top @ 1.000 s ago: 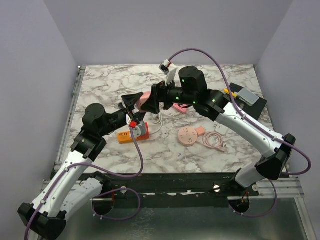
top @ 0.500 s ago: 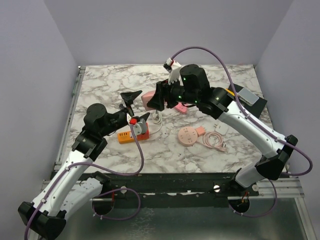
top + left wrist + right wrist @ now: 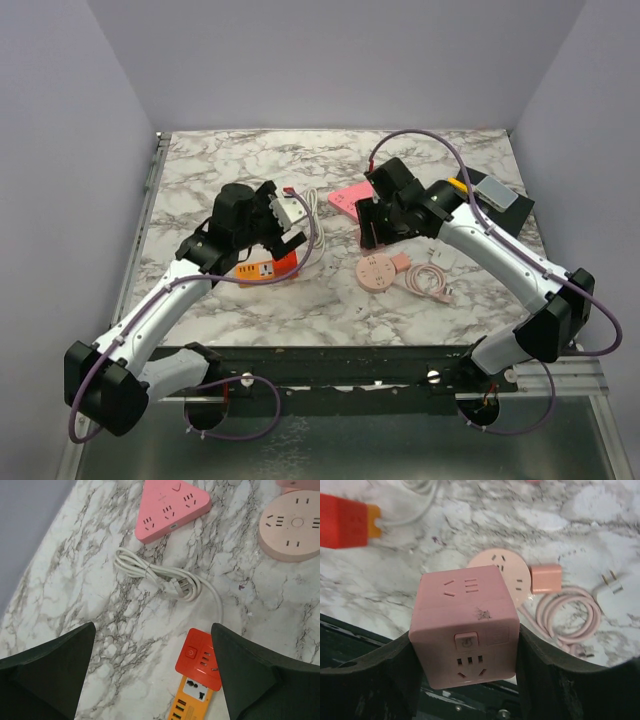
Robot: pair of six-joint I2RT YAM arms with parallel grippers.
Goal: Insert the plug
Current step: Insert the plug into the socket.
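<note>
Both arms have pulled apart. The right gripper (image 3: 467, 637) squeezes the pink cube socket (image 3: 462, 607). The left gripper (image 3: 152, 626) hangs wide open above the white plug (image 3: 177, 586), which lies on the table (image 3: 75, 555) by the orange power strip (image 3: 182, 705).

Pink cube socket (image 3: 465, 630), orange-and-red power strip (image 3: 196, 679), white cord (image 3: 165, 575) — marble tabletop (image 3: 75, 580) (grey-veined white).
</note>
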